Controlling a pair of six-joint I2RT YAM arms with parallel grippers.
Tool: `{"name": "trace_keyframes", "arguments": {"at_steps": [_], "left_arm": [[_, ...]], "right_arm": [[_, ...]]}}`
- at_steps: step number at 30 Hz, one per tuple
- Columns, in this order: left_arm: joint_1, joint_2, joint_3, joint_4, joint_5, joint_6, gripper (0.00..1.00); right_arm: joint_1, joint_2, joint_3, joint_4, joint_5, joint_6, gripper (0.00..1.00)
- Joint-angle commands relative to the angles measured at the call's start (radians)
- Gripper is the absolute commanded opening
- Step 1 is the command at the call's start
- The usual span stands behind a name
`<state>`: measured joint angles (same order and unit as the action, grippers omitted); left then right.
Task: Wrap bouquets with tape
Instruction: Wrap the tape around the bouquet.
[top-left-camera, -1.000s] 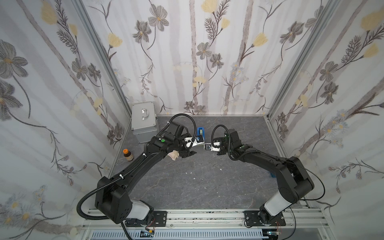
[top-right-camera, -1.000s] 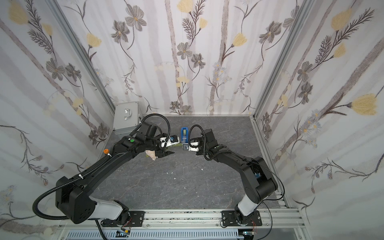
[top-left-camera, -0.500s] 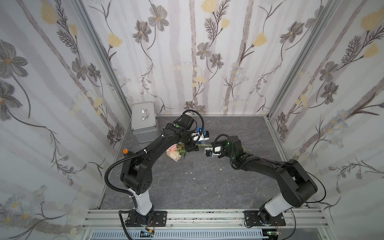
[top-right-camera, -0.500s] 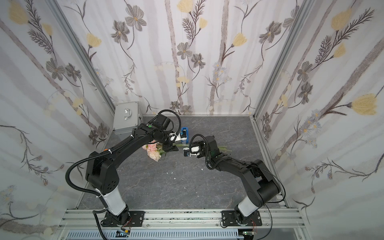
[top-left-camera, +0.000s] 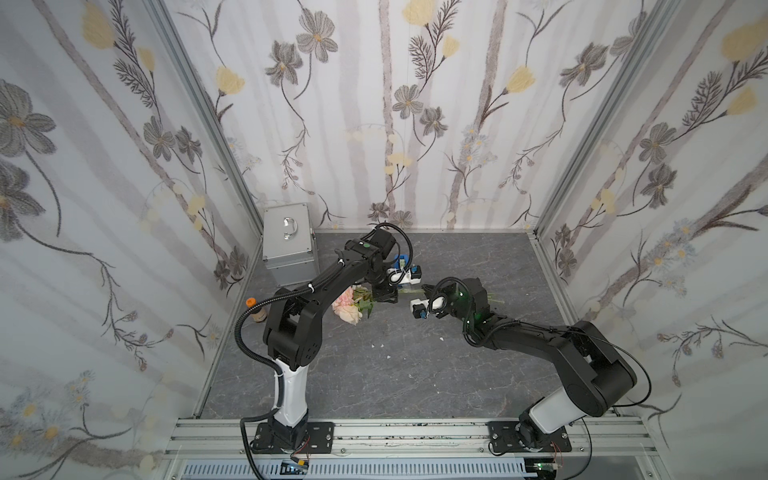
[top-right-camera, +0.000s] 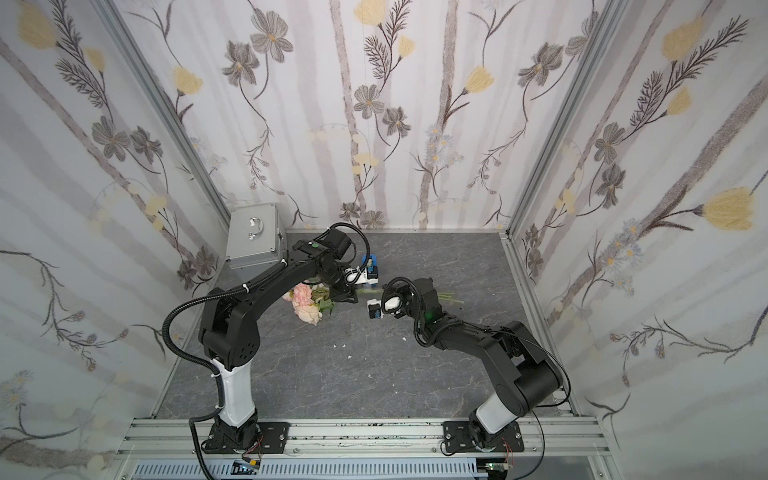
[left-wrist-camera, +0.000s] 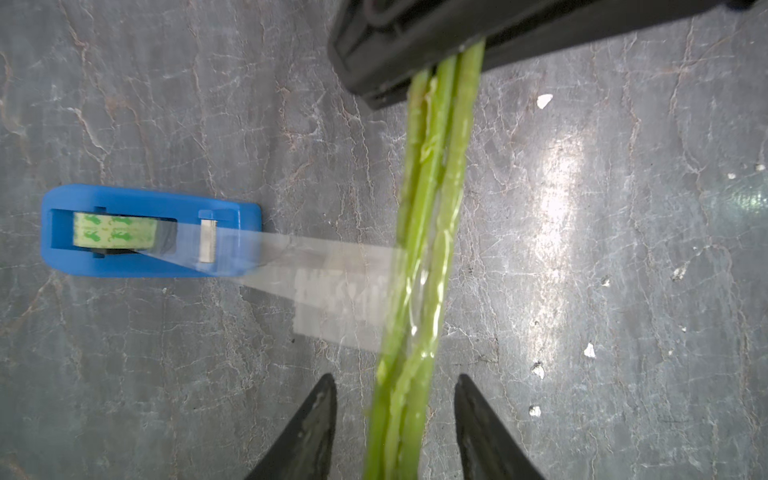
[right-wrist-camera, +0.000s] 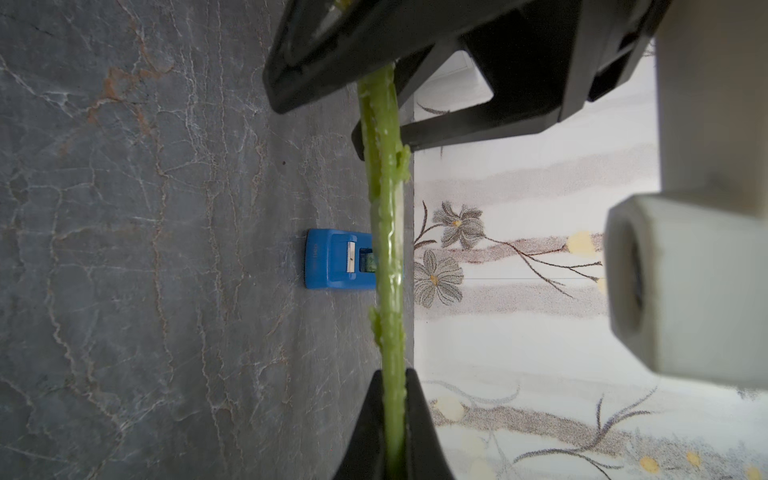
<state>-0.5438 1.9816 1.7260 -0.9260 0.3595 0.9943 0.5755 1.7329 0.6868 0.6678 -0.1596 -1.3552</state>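
Trouble on the grey marbled table (left-wrist-camera: 124, 395) would start with the bouquet (top-left-camera: 347, 306) of pale pink flowers on long green stems (left-wrist-camera: 428, 232), held near the small blue plastic tape dispenser (left-wrist-camera: 149, 230): the right hand (right-wrist-camera: 392, 382) clenches the stems, the left hand (left-wrist-camera: 395, 382) stands released astride them. An off-centre closing could crease the clear tape strip (left-wrist-camera: 332, 282) running from that dispenser, or drag it along.
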Motion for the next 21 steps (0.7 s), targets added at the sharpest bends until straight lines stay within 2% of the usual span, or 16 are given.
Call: {"name": "trace_keyframes", "arguments": {"at_steps": [1,2,4,7,10,11,12,16,18,21], "left_arm": [[-0.001,0.006,0.004,0.001,-0.017,0.025,0.35],[-0.002,0.005,-0.002,0.010,-0.018,0.025,0.32],[-0.002,0.006,-0.014,0.048,-0.030,0.010,0.17],[-0.001,-0.003,-0.026,0.075,-0.048,0.004,0.00],[0.000,-0.047,-0.094,0.182,-0.092,-0.028,0.00],[-0.001,-0.070,-0.129,0.225,-0.105,-0.028,0.00],[-0.001,-0.093,-0.162,0.265,-0.115,-0.031,0.00],[-0.010,-0.194,-0.343,0.481,-0.166,-0.026,0.00],[-0.023,-0.230,-0.420,0.567,-0.202,-0.007,0.00],[-0.046,-0.261,-0.509,0.675,-0.264,0.030,0.00]], "right_arm": [[0.007,0.000,-0.001,0.099,-0.081,0.001,0.00],[0.007,0.002,-0.001,0.102,-0.082,0.005,0.00],[0.007,0.006,-0.007,0.120,-0.084,0.017,0.00],[0.009,0.004,-0.014,0.124,-0.093,0.040,0.00],[0.008,-0.003,-0.019,0.108,-0.087,0.073,0.01],[0.008,-0.009,-0.027,0.107,-0.087,0.086,0.19],[0.009,-0.014,-0.039,0.112,-0.086,0.098,0.30],[0.008,-0.050,-0.120,0.204,-0.098,0.195,0.68],[0.010,-0.077,-0.154,0.215,-0.107,0.254,0.75],[0.013,-0.129,-0.189,0.212,-0.099,0.391,0.79]]}}
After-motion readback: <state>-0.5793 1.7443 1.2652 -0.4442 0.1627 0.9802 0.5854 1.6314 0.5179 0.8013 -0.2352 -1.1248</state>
